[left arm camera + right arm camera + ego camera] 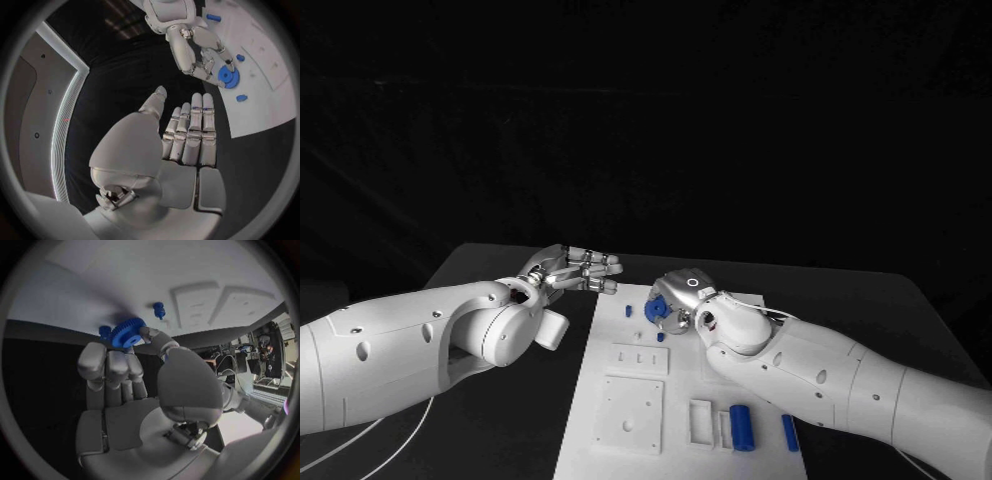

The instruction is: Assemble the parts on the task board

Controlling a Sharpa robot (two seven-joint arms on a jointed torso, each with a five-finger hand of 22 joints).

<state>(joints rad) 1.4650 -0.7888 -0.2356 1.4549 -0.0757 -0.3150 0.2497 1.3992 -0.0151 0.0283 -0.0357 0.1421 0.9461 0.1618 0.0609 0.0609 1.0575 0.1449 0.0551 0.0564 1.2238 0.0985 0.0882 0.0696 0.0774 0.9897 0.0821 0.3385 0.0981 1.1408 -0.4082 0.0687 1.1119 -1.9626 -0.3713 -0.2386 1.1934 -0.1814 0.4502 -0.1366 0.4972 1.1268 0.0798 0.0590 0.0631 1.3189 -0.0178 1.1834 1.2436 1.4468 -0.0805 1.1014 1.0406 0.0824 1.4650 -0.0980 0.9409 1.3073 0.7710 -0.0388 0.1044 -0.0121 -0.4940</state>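
The right hand [125,385] pinches a blue gear [128,333] over the white board's [682,420] far end. The left hand [574,270] hovers empty, fingers straight, beside the board's far left corner.

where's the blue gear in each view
Head view: blue gear at the fingers of the right robot hand, over the far end of the task board.
Left wrist view: blue gear held by the right robot hand.
Right wrist view: blue gear at the robot hand's fingertips.
Shared landmark: the small blue peg standing beside it.
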